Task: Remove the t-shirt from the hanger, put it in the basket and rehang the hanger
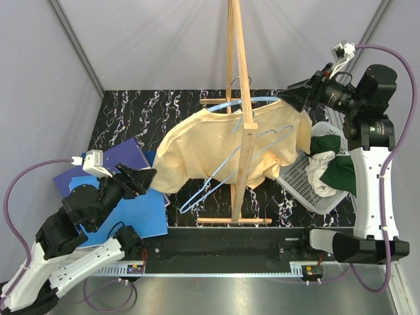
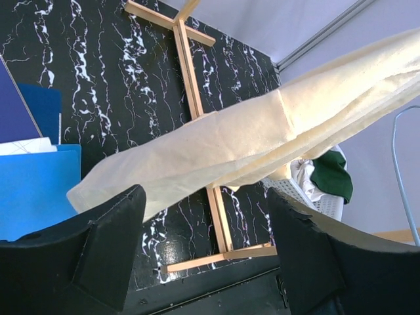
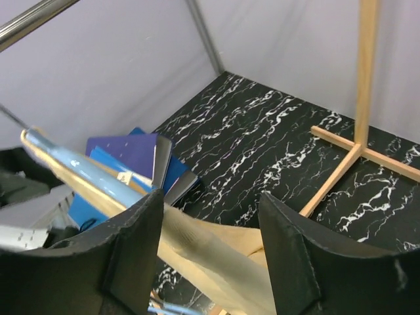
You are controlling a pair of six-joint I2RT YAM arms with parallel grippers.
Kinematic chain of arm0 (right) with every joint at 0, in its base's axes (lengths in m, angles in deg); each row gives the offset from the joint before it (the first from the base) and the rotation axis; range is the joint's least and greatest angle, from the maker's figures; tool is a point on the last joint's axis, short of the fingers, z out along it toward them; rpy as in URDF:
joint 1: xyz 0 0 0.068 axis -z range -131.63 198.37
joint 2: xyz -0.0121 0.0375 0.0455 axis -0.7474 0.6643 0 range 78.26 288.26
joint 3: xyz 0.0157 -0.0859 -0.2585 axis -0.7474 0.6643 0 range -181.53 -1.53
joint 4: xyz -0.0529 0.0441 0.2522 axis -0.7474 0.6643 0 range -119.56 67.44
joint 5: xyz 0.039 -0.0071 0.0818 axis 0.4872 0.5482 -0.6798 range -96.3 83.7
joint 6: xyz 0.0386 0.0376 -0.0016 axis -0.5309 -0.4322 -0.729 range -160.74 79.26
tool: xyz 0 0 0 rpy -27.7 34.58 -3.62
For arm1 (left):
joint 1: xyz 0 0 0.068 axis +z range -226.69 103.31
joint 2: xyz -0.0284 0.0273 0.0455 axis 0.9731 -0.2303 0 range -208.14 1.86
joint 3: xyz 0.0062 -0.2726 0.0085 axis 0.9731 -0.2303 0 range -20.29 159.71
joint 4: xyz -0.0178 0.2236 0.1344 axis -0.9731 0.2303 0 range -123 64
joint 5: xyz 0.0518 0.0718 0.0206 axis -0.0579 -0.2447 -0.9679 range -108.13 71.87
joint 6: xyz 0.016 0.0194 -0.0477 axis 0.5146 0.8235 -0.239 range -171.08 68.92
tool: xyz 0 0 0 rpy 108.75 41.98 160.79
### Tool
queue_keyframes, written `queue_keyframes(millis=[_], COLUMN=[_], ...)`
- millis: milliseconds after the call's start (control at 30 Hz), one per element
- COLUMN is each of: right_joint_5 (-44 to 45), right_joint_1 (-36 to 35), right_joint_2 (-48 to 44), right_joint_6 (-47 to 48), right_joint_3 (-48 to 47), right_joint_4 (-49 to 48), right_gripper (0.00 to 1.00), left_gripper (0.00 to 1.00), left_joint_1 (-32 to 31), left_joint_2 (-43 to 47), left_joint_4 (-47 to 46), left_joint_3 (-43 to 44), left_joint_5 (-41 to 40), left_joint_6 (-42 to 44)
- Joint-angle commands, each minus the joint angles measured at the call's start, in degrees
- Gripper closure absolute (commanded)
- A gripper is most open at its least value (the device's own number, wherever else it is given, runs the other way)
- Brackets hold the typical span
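A pale yellow t-shirt (image 1: pixel 197 147) hangs on a light blue hanger (image 1: pixel 262 100) from a wooden stand (image 1: pixel 244 131). My left gripper (image 1: pixel 152 174) is open just below the shirt's lower left hem. In the left wrist view the t-shirt (image 2: pixel 262 125) stretches above the left gripper (image 2: pixel 205 197), and nothing lies between its fingers. My right gripper (image 1: pixel 289 98) is at the shirt's upper right shoulder. In the right wrist view the right gripper (image 3: pixel 211 203) is open astride a fold of the t-shirt (image 3: pixel 216 256), beside the hanger (image 3: pixel 98 177). The fabric touches its left finger (image 3: pixel 141 230).
Blue folders (image 1: pixel 131 210) and a purple notebook (image 1: pixel 121 154) lie on the black marbled table (image 1: pixel 125 115) at the left. A white basket (image 1: pixel 298 184) with green and white clothes (image 1: pixel 331 167) sits at the right. The stand's base bar (image 1: pixel 233 221) lies near the front edge.
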Motion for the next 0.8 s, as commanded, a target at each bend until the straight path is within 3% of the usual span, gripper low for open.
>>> queue_keyframes(millis=[0, 267, 433, 767], right_joint_5=[-10.78, -16.33, -15.80, -12.39], right_joint_1=[-0.30, -0.92, -2.32, -7.85], right_joint_2=[-2.73, -2.47, -1.85, -0.27], right_joint_6=[3.58, 1.83, 2.09, 7.35], right_joint_3=[-1.44, 0.50, 0.41, 0.07], right_joint_4=[-5.97, -10.36, -10.36, -6.07], right_gripper=[0.36, 0.38, 0.45, 0.48], left_gripper=[0.21, 0.20, 0.18, 0.10], left_joint_1=[0.08, 0.08, 0.08, 0.08], left_joint_2=[-1.30, -4.37, -7.45, -18.16], left_joint_4=[-1.20, -1.20, -0.94, 2.75], left_joint_3=[2.56, 6.16, 10.02, 25.05], left_joint_5=[0.16, 2.79, 5.52, 11.85], left_joint_6=[1.69, 3.36, 5.99, 12.15])
